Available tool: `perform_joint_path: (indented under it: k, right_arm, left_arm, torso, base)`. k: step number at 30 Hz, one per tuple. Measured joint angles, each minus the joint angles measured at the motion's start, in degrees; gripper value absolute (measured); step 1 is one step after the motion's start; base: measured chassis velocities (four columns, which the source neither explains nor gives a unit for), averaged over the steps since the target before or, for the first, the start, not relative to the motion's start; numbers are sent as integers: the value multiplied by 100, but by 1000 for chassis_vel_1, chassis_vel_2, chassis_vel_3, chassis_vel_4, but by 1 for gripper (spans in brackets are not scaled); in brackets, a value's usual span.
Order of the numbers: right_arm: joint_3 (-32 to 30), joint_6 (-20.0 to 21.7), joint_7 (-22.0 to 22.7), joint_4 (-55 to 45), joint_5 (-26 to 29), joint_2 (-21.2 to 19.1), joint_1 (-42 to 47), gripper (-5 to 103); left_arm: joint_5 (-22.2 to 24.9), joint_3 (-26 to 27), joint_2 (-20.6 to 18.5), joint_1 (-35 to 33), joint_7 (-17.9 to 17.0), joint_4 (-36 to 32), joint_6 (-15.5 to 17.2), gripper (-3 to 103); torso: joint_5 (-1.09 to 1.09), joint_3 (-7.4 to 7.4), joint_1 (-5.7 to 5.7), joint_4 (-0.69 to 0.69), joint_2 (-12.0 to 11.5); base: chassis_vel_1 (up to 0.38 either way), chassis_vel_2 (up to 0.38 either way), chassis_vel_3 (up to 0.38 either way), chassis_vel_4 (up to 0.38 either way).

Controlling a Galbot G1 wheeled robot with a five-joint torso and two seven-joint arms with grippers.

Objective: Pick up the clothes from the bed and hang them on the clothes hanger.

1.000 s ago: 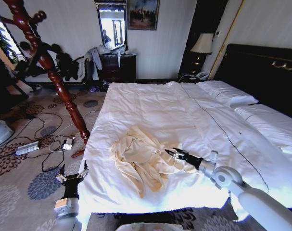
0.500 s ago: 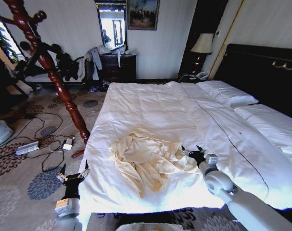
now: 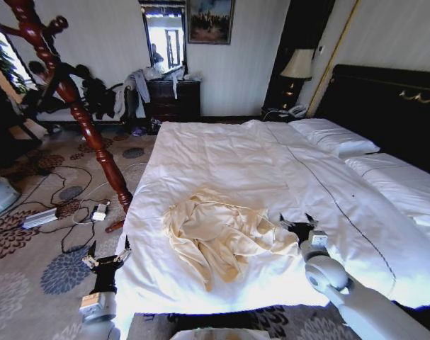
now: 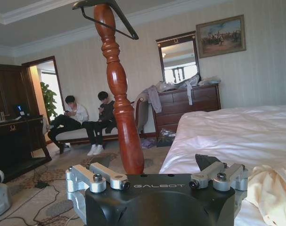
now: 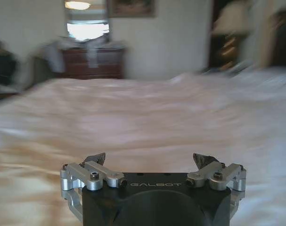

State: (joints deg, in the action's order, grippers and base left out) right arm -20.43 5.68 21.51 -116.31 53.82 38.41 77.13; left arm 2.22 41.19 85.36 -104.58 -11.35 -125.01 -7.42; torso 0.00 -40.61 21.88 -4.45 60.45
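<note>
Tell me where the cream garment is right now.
In the head view the clothes lie crumpled on the bed near its foot edge, just left of the open right hand, which sits apart from them.

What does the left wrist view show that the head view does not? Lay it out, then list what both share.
Left wrist view alone: the black clothes hanger hooked at the top of the red-brown coat stand, and the left claw seen close, jaws open.

Head view alone: the right claw, open, on the white duvet just beside the clothes, plus the pillows and black headboard.

Both: the bed, the cream clothes, the coat stand and the dark dresser.
</note>
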Motion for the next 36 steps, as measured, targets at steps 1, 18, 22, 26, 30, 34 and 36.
perform_joint_path:
  k: [1,18,22,26,30,34,36]
  right_arm:
    - [32,196,-241,-41,354,-59,-86,100]
    - [1477,2125,664,442,1909,299,-2019,77]
    - [1476,2212,754,452,1877,282,-1961,60]
    - [1451,2233,775,462,1826,285,-1912,49]
    - [1432,2233,795,465,1770,286,-1892,30]
    - [1377,2225,817,463,1757,277,-1901,44]
    - [1369,2223,846,439,1756,266,-1905,49]
  left_arm:
    - [-8,-6,5,0,0,-2,-1,100]
    - [31,85,-8,7,-84,23,-48,100]
    - [37,78,-10,45,-86,72,-36,100]
    - [37,61,-13,87,-86,123,-24,100]
    - [37,56,-16,94,-86,135,-16,100]
    - [39,59,-28,93,-86,141,-12,100]
    - [41,60,-29,97,-87,151,-11,100]
  torso:
    - [-1,0,0,0,0]
    - [0,0,0,-2,0]
    - [0,0,0,-2,0]
    - [0,0,0,-2,0]
    - [-1,0,0,-1,0]
    - [0,0,0,-1,0]
    - [-1,0,0,-1,0]
  base:
    - [0,0,0,0]
    - [0,0,0,0]
    - [0,0,0,0]
    - [0,0,0,0]
    - [0,0,0,0]
    - [0,0,0,0]
    - [0,0,0,0]
